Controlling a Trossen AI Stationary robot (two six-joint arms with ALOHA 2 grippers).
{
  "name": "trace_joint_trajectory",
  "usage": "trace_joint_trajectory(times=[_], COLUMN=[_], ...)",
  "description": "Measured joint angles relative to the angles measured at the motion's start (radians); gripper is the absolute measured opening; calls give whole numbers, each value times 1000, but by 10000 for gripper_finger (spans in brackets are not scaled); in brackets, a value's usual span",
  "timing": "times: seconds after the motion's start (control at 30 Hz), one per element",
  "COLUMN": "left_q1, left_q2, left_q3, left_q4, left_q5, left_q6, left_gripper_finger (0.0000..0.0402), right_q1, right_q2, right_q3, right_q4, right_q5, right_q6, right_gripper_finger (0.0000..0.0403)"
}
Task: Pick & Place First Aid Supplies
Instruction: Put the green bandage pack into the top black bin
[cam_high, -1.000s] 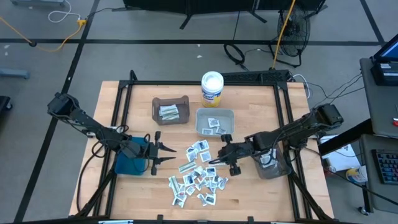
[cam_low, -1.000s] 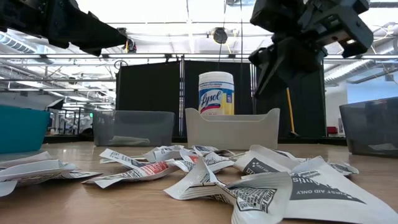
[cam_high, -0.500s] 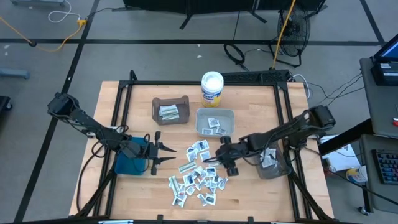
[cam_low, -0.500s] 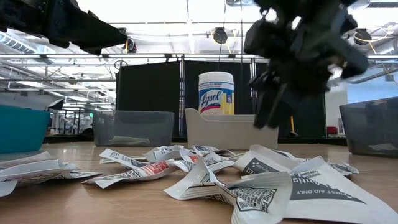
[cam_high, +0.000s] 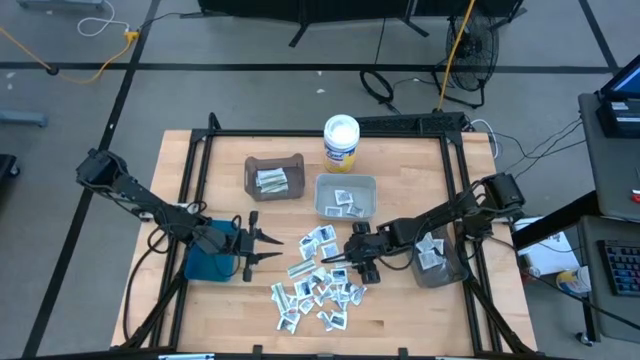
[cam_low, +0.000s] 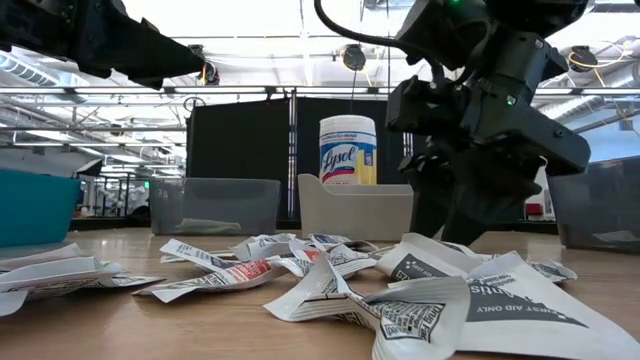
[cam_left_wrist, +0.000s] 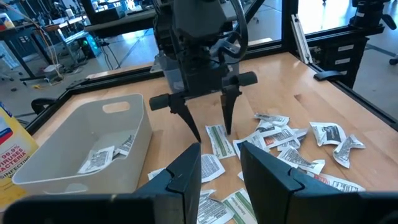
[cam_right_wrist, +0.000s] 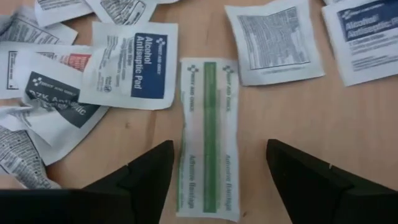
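Observation:
The first aid supplies (cam_high: 315, 285) lie as a loose pile of flat white packets near the middle of the table. My right gripper (cam_right_wrist: 214, 186) hangs open just above them. Its fingers stand on either side of a green-striped bandage strip (cam_right_wrist: 208, 137) lying flat on the wood, without touching it. In the left wrist view the same gripper (cam_left_wrist: 210, 127) points steeply down at that strip (cam_left_wrist: 219, 140). My left gripper (cam_high: 268, 250) waits open beside the teal bin (cam_high: 208, 265), holding nothing.
A brown bin (cam_high: 273, 177) and a pale bin (cam_high: 345, 196) with packets in them stand at the back. A round wipes tub (cam_high: 341, 140) is behind them. A grey bin (cam_high: 437, 262) sits under the right arm. A black frame borders the table.
My right gripper has come down toward the pile and a little toward the table's left edge, tipping more steeply downward. Its fingers have opened. The packets have not moved.

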Motion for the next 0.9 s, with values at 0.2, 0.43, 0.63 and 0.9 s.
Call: trace_joint_trajectory(times=[0.2, 0.43, 0.63, 0.9], left_q1=[0, 0, 0, 0], left_q2=[0, 0, 0, 0], left_q3=[0, 0, 0, 0], left_q4=[-1, -1, -1, -1], left_q5=[0, 0, 0, 0], left_q6=[-1, -7, -8, -8], left_gripper_finger=[120, 120, 120, 120], right_q1=[10, 12, 12, 12], right_q2=[23, 25, 23, 23], right_q3=[2, 1, 0, -1], right_q4=[-9, -25, -32, -37], right_q5=[7, 8, 8, 11], right_q6=[0, 4, 8, 8], right_gripper_finger=[217, 154, 111, 87])
